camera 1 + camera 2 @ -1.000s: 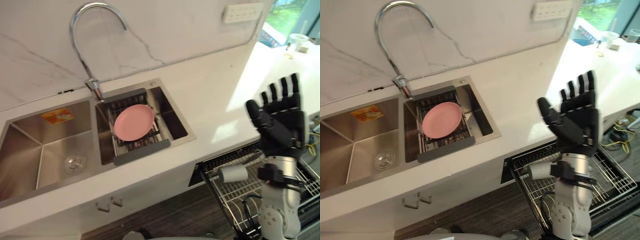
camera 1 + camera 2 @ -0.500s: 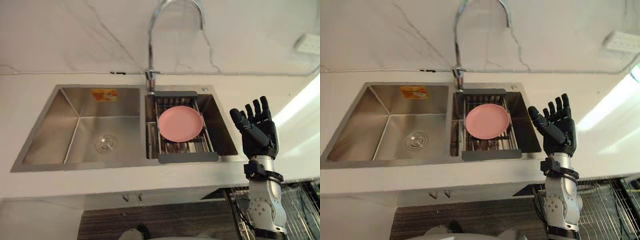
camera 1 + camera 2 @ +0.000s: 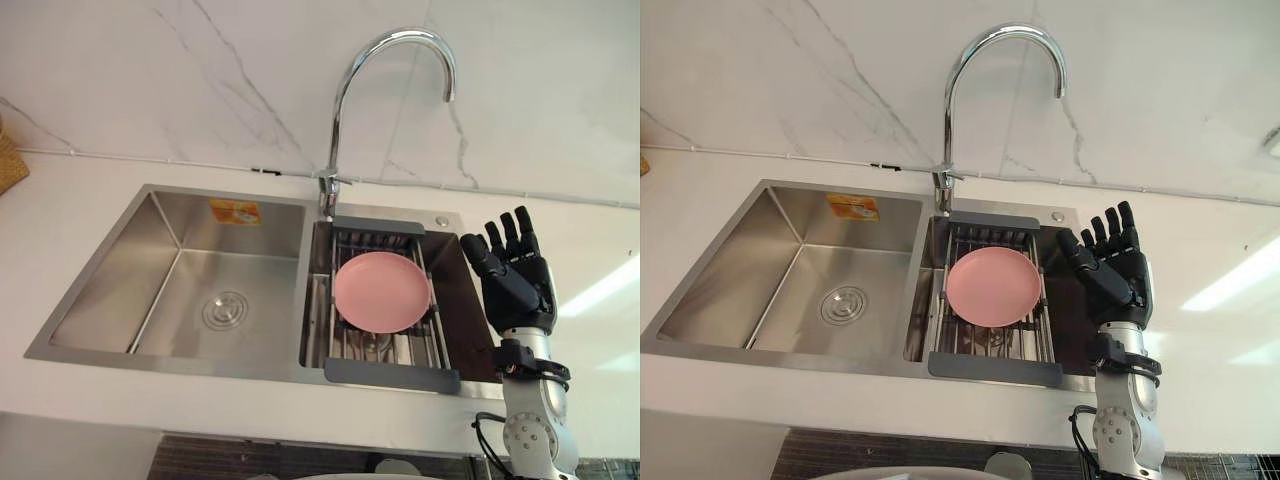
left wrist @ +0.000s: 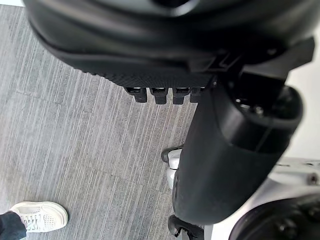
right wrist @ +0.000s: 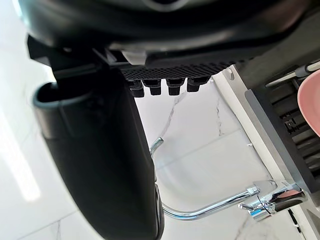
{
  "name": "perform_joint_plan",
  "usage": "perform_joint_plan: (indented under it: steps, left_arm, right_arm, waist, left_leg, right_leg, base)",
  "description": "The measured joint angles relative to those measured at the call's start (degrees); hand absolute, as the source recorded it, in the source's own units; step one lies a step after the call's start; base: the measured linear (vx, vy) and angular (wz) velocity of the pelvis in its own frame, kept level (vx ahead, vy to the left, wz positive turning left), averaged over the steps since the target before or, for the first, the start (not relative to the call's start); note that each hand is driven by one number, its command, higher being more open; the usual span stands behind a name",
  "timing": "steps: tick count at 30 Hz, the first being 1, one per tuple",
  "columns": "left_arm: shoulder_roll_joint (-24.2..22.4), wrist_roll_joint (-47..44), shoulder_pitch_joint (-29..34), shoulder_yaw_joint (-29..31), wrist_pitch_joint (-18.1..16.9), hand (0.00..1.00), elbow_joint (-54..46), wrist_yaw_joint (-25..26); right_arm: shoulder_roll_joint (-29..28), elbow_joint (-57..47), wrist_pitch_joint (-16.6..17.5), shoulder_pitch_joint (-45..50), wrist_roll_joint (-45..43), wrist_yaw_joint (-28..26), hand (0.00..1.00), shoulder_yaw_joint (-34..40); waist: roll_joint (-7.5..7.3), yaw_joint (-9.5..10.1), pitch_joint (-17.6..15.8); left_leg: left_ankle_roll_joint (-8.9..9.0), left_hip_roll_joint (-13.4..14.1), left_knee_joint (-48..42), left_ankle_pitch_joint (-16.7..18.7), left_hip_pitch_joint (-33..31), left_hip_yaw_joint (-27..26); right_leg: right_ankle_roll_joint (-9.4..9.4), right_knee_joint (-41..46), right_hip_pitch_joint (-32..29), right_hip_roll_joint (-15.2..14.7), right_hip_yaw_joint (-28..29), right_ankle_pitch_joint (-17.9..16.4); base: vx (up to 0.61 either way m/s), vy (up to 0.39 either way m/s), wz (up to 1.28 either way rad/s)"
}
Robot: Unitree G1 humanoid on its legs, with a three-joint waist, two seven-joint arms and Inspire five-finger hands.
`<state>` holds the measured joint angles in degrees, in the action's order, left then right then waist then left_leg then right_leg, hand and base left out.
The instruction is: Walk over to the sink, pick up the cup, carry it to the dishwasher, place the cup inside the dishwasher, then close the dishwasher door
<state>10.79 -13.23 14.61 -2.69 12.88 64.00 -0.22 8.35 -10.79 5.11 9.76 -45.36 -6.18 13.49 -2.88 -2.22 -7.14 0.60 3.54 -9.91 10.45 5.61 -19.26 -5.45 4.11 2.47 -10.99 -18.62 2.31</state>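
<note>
Grey striped floor [image 4: 75, 150] lies beneath the left hand [image 4: 150, 40], which hangs slack-fingered and empty, with a person's white shoe [image 4: 40, 216] nearby. Up on the white bench [image 3: 60, 220], the steel sink [image 3: 180, 290] has a bare left basin. A curved tap [image 3: 345, 90] rises behind the divider. The right basin carries a rack [image 3: 390, 375] with a pink plate [image 3: 381, 291] on it. Just beside it the right hand [image 3: 520, 285] stands upright, fingers straight, holding nothing. Where the cup is, I cannot tell.
</note>
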Motion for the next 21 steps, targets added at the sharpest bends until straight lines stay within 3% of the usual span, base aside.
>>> perform_joint_plan:
  steps: [8,13,17,19,21]
  left_arm:
    - [0.5,5.3,-1.3,-6.9,0.2,1.00,-0.8,-4.3]
    - [1.1,2.2,-1.8,-9.0,5.0,1.00,-1.4,-5.0]
    - [1.1,5.4,-1.9,-9.0,4.6,1.00,-1.4,-4.9]
    - [1.5,5.7,-2.0,-8.8,4.0,1.00,-1.4,-4.7]
    - [1.6,6.2,-2.1,-8.6,4.2,1.00,-1.5,-4.2]
  right_arm:
    - [0.8,-0.9,-1.7,0.7,-0.1,-0.5,1.00,-0.2]
    - [2.8,-0.8,-2.7,2.4,0.3,-0.7,1.00,3.9]
    - [1.7,-1.9,-1.1,5.2,0.3,3.7,1.00,5.8]
    - [-1.1,-3.6,-0.4,6.5,0.6,5.2,1.00,4.7]
    - [-3.8,-4.7,-0.3,8.9,1.8,6.1,1.00,2.0]
  waist:
    - [2.33,0.31,0.1]
    - [2.88,-0.22,0.1]
    - [2.50,-0.58,-0.2]
    - [1.14,-0.50,-0.9]
    - [0.43,-0.83,-1.7]
  left_leg:
    - [1.06,1.7,1.6,-1.0,1.2,-0.7]
    - [1.78,2.3,3.7,-1.5,2.2,-6.4]
    - [1.75,1.1,5.1,-1.5,4.3,-9.0]
    - [1.39,-0.1,5.4,-1.6,4.3,-11.4]
    - [0.60,0.5,4.7,-1.2,3.3,-14.0]
  right_leg:
    - [0.84,-2.0,0.3,1.6,-1.6,-0.6]
    - [1.28,4.1,-5.4,1.8,-0.9,-1.0]
    - [1.71,9.0,-7.8,0.5,-0.7,-1.3]
    - [1.68,7.7,-8.7,-0.1,-0.7,-1.1]
    - [1.75,5.0,-9.2,-0.3,-2.6,-0.1]
  base:
    - [-0.01,-0.052,-0.04]
    - [0.02,-0.040,-0.54]
    - [-0.08,0.043,-0.42]
    - [-0.18,0.052,-0.50]
    - [-0.16,0.002,-0.62]
